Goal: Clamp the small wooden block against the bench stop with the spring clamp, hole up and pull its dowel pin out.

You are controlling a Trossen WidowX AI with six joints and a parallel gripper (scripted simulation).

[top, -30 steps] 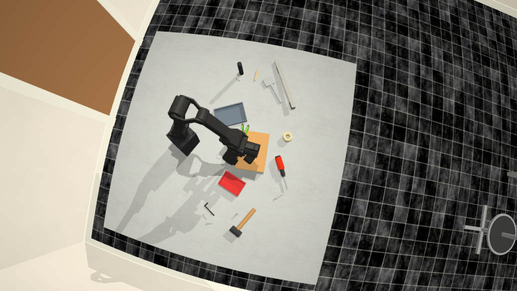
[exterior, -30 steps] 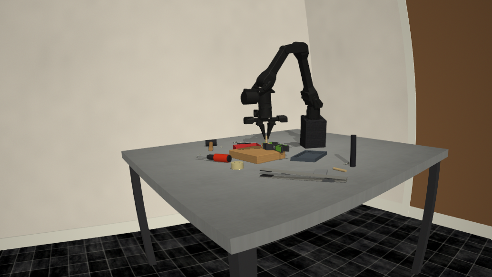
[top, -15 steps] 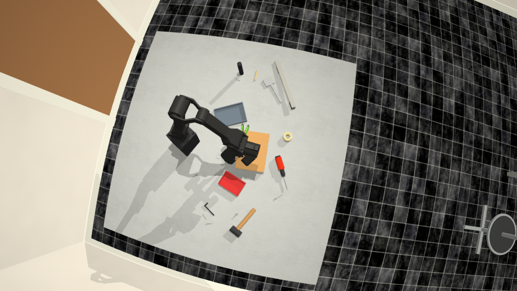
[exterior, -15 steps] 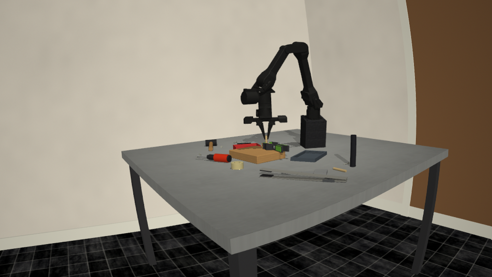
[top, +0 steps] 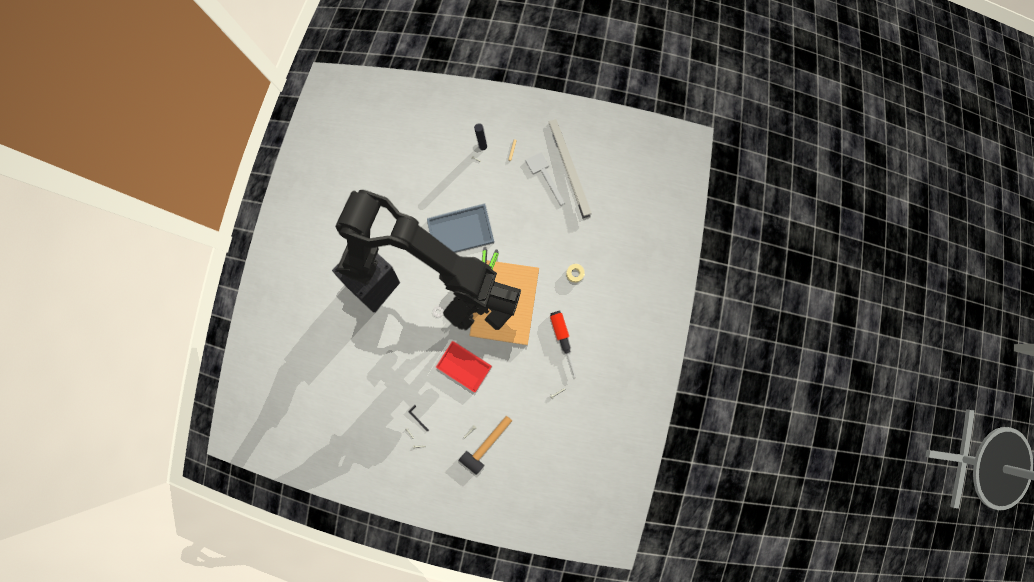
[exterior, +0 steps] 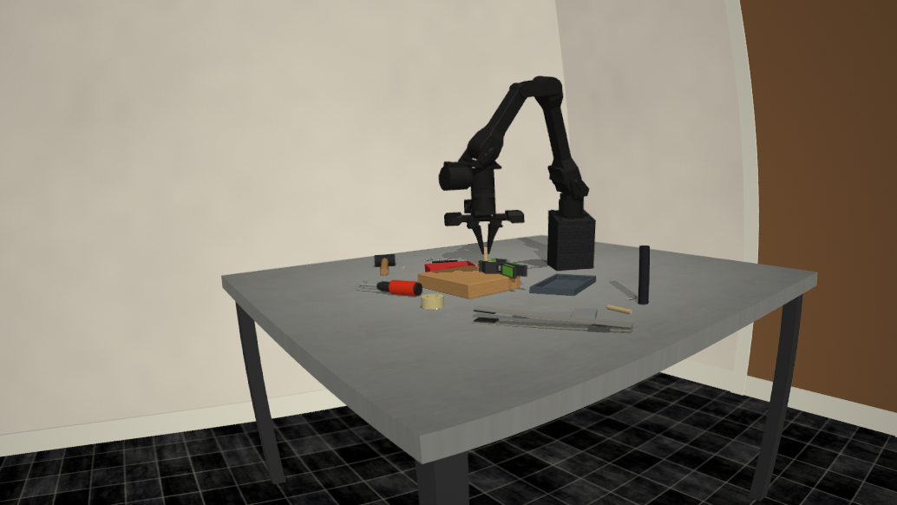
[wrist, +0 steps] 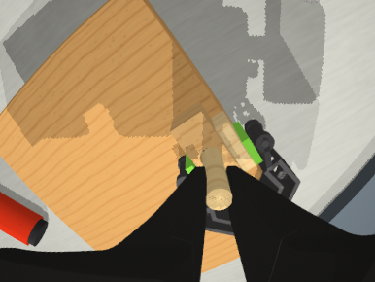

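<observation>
Dowel pin (exterior: pixel 486 252) (wrist: pixel 218 182) upright between hand's (exterior: pixel 485 251) (wrist: pixel 217 171) fingertips

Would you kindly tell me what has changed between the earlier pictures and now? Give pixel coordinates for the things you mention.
The gripper (exterior: pixel 486 252) (wrist: pixel 215 175) seems to have turned very slightly about its upright axis, though I cannot tell the net direction. Nothing was newly taken hold of or let go: it is shut on the dowel pin (exterior: pixel 486 249) (wrist: pixel 217 180), with no clear rise visible. The spring clamp (top: pixel 494 257) (exterior: pixel 508 270) (wrist: pixel 283 176) and wooden board (top: pixel 526 296) (exterior: pixel 469 287) (wrist: pixel 97 170) stayed put.
</observation>
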